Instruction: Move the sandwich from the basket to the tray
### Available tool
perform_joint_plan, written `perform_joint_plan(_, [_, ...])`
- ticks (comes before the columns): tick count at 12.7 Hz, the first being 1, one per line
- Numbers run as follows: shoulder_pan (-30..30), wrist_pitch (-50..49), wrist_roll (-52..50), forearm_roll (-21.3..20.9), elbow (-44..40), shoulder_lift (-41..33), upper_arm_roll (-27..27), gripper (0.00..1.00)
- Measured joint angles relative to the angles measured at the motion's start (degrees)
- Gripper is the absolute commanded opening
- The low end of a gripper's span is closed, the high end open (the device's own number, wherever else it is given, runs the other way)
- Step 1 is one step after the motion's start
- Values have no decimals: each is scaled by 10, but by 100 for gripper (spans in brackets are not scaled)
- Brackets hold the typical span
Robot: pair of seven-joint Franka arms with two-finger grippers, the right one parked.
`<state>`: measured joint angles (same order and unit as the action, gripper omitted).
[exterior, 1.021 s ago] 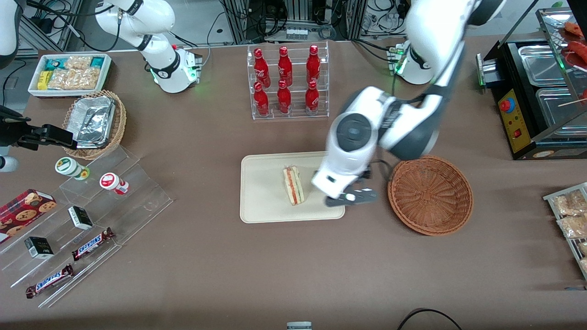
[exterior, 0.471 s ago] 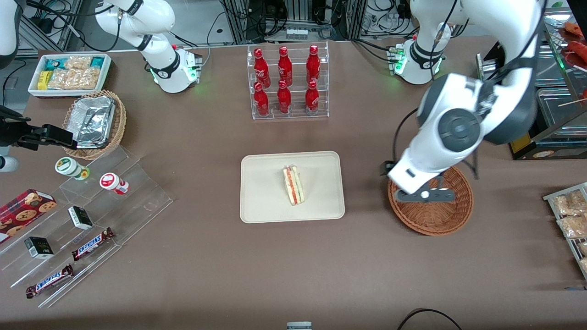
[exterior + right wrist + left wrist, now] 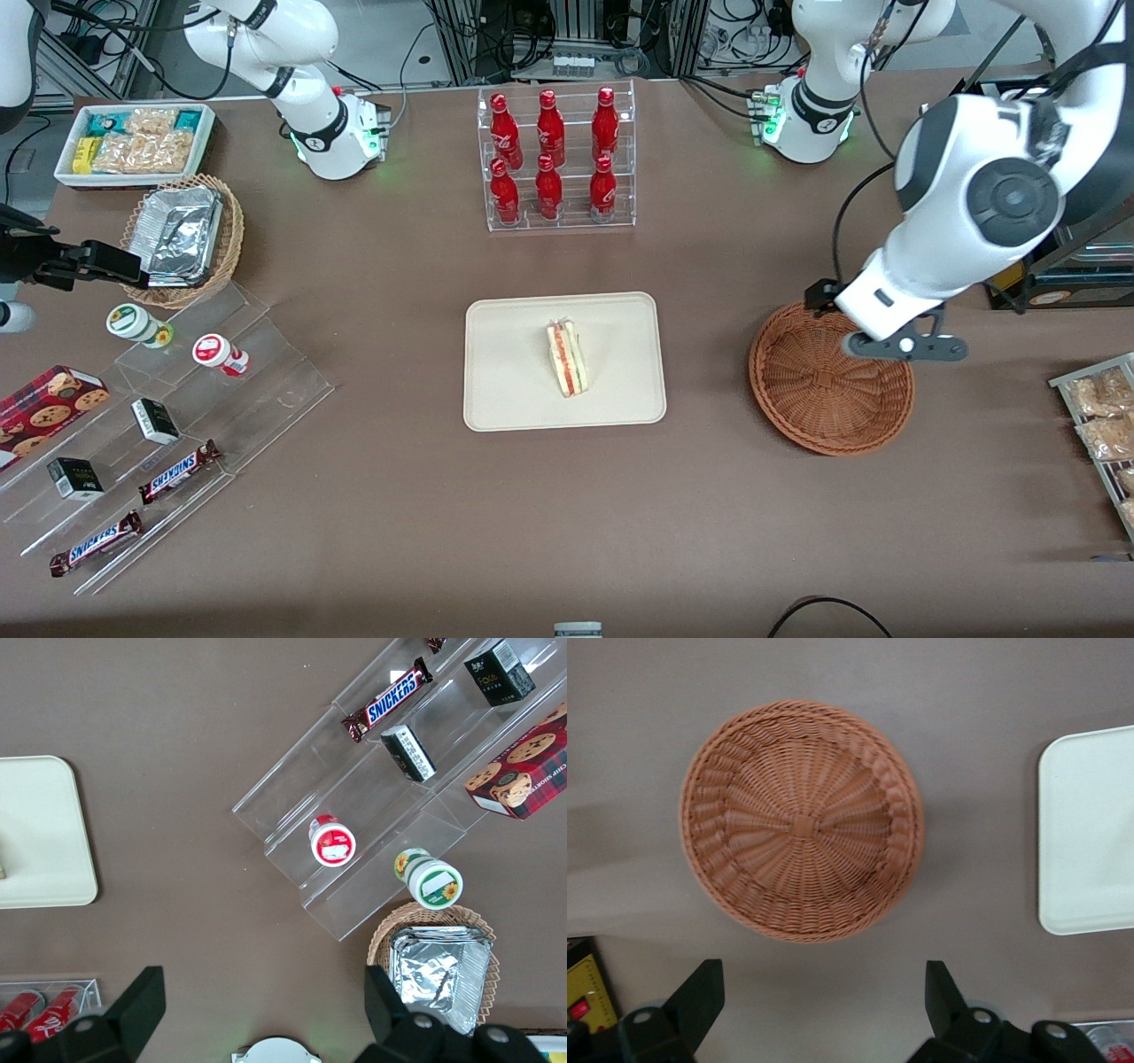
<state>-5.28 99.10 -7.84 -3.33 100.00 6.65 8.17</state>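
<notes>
The sandwich (image 3: 567,359) lies on the cream tray (image 3: 505,390), near its middle, with the red and green filling edge showing. The reddish-brown wicker basket (image 3: 831,379) sits beside the tray, toward the working arm's end of the table, and holds nothing. My gripper (image 3: 904,346) hangs high above the basket's rim on the side away from the tray. In the left wrist view the gripper (image 3: 824,997) is open, with only bare tabletop between its black fingers (image 3: 700,992); the basket (image 3: 802,819) and a corner of the tray (image 3: 1090,833) show below it.
A clear rack of red bottles (image 3: 554,159) stands farther from the front camera than the tray. A black food warmer (image 3: 1036,177) and a snack rack (image 3: 1099,416) flank the basket. Acrylic steps with candy (image 3: 159,425) and a foil-pack basket (image 3: 182,239) lie toward the parked arm's end.
My gripper has swung from the tray's edge across the basket toward the working arm's end. The sandwich stays where it lay on the tray.
</notes>
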Motion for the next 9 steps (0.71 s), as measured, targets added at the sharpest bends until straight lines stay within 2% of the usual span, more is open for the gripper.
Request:
perform_joint_plan(4, [49,-38,48,9,19,-53,5,100])
perform_joint_plan(9, [79,-98,55,10,8,-97,20,100])
